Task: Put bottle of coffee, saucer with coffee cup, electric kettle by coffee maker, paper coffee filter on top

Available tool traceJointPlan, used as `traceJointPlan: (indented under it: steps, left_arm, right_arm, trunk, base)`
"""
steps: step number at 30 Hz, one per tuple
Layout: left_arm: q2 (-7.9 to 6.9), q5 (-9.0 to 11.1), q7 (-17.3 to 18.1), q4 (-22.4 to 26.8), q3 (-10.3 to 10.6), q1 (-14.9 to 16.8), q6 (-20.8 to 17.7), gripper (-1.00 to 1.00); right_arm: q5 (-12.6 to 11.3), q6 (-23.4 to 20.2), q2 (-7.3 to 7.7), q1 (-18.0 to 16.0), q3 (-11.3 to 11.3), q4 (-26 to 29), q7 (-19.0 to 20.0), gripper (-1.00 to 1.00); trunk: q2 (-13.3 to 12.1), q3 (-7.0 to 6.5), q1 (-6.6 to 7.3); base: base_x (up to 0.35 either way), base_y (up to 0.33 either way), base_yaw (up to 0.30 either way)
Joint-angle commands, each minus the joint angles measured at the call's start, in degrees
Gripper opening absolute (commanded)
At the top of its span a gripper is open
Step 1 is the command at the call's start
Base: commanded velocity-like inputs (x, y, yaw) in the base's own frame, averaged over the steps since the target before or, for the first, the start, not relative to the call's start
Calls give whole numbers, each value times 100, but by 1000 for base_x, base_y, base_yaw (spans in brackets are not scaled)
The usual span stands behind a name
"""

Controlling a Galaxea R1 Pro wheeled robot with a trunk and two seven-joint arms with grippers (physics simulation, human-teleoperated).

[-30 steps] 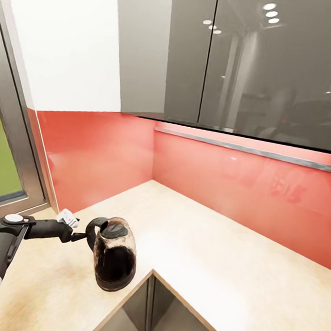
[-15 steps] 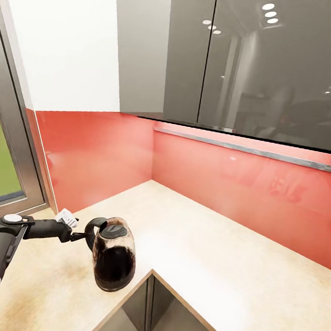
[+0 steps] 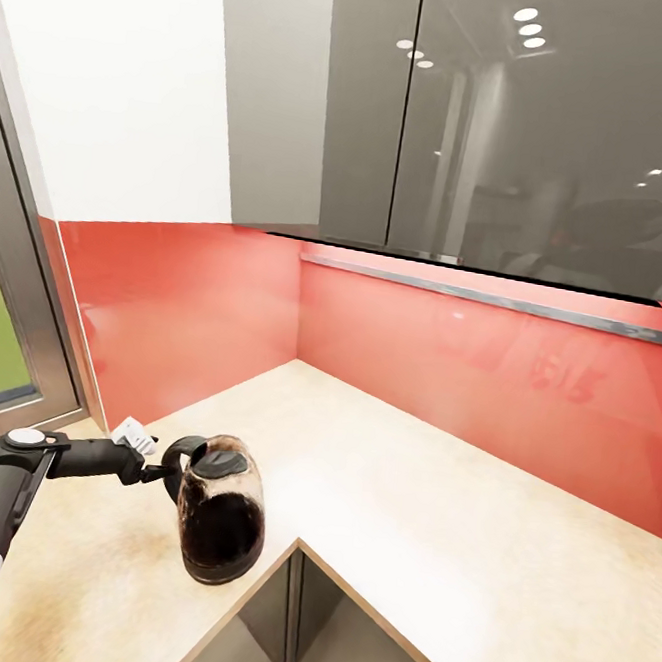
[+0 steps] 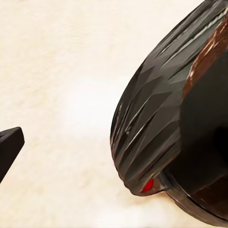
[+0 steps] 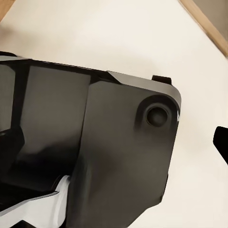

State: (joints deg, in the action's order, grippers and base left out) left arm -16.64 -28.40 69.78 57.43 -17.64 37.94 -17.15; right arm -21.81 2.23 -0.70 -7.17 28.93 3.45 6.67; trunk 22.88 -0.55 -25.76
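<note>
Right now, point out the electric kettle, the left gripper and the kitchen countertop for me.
electric kettle [image 3: 219, 522]: head view, on its glass body.
left gripper [image 3: 153, 475]: head view, at the tips by the kettle's handle.
kitchen countertop [image 3: 454, 533]: head view, on bare worktop.

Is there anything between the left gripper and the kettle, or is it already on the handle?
Nothing visible stands between them. In the head view the left gripper is right at the black loop handle of the electric kettle, which stands on the kitchen countertop. Whether the fingers are closed on the handle cannot be told.
</note>
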Motion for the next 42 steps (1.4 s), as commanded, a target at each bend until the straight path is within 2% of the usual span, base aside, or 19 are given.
traceJointPlan:
  steps: [1, 40, 41, 42]
  left_arm:
    - [3, -21, 35, 7, -11, 3, -60, 100]
    - [12, -11, 35, 18, -11, 3, -60, 100]
    - [12, 2, 40, 23, -12, 3, -60, -100]
    - [12, 8, 42, 28, -4, 3, -55, -100]
  right_arm:
    - [-60, 23, 0, -4, 43, -11, 19, 100]
    - [-59, 23, -1, -4, 52, -19, 19, 100]
    - [-60, 23, -1, -4, 52, -18, 19, 100]
    - [-60, 23, -1, -4, 51, -19, 19, 100]
  trunk:
    - [4, 2, -2]
    - [4, 2, -2]
    - [4, 2, -2]
    - [4, 2, -2]
  base:
    - [0, 0, -15]
    - [0, 0, -40]
    - [0, 0, 0]
    - [0, 0, 0]
